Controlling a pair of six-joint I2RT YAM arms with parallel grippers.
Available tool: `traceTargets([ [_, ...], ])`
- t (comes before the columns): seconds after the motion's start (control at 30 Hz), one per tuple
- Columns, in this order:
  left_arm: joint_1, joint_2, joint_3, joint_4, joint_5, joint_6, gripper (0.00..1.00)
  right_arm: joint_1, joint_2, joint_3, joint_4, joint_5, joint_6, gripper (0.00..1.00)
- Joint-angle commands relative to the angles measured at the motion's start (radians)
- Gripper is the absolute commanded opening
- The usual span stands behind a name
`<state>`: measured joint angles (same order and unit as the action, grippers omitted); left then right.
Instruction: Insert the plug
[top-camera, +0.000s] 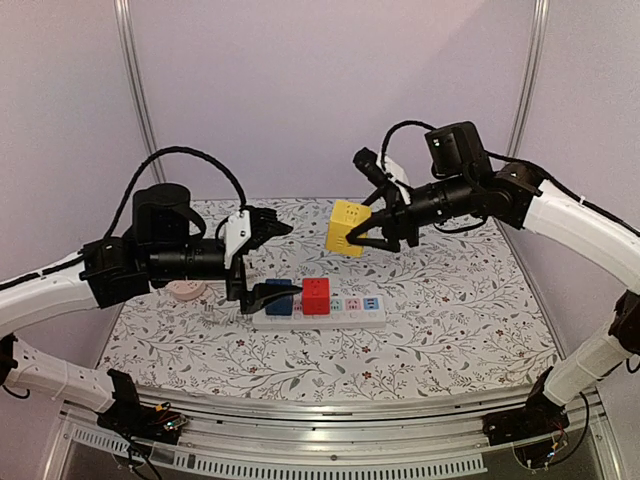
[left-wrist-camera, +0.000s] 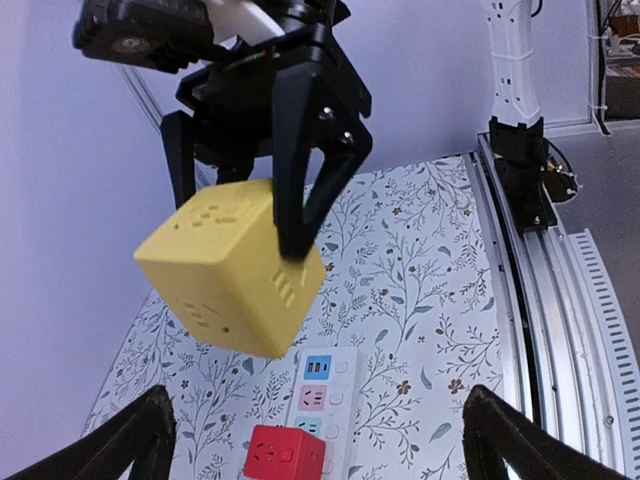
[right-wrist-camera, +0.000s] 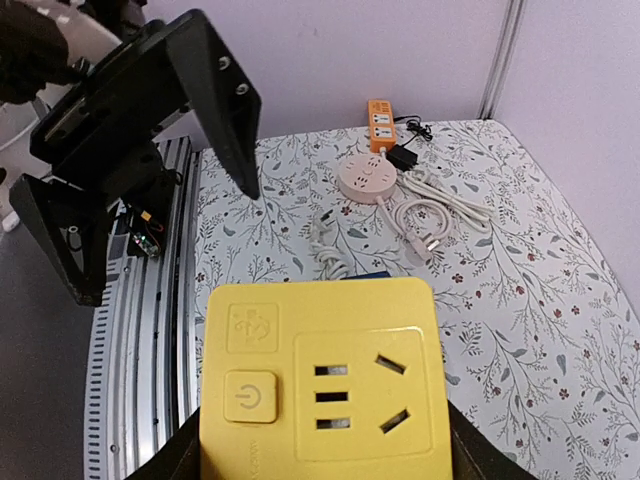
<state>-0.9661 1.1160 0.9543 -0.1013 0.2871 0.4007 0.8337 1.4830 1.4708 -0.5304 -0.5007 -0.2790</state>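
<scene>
Right gripper (top-camera: 368, 238), arm outstretched, is clamping a yellow plastic cube adapter (top-camera: 343, 226) aloft; left gripper (top-camera: 262, 262) is hovering, jaws spread wide.

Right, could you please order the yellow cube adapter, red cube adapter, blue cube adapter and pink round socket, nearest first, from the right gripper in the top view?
1. Yellow cube adapter: held in the right gripper.
2. Red cube adapter: on the white power strip.
3. Blue cube adapter: beside it, further left.
4. Pink round socket: far left.
</scene>
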Motion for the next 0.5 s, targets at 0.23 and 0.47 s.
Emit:
traceTargets([
  [0.23,0.238,-0.158,0.043,-0.413,-0.121,-0.016,0.99,-0.186,-0.112,0.107,-0.068,-0.234,0.319,0.0],
  [0.47,0.336,-0.191,-0.051,-0.463,0.009,-0.051,0.99,-0.187,-0.069,0.034,-0.074,-0.178,0.082,0.0],
])
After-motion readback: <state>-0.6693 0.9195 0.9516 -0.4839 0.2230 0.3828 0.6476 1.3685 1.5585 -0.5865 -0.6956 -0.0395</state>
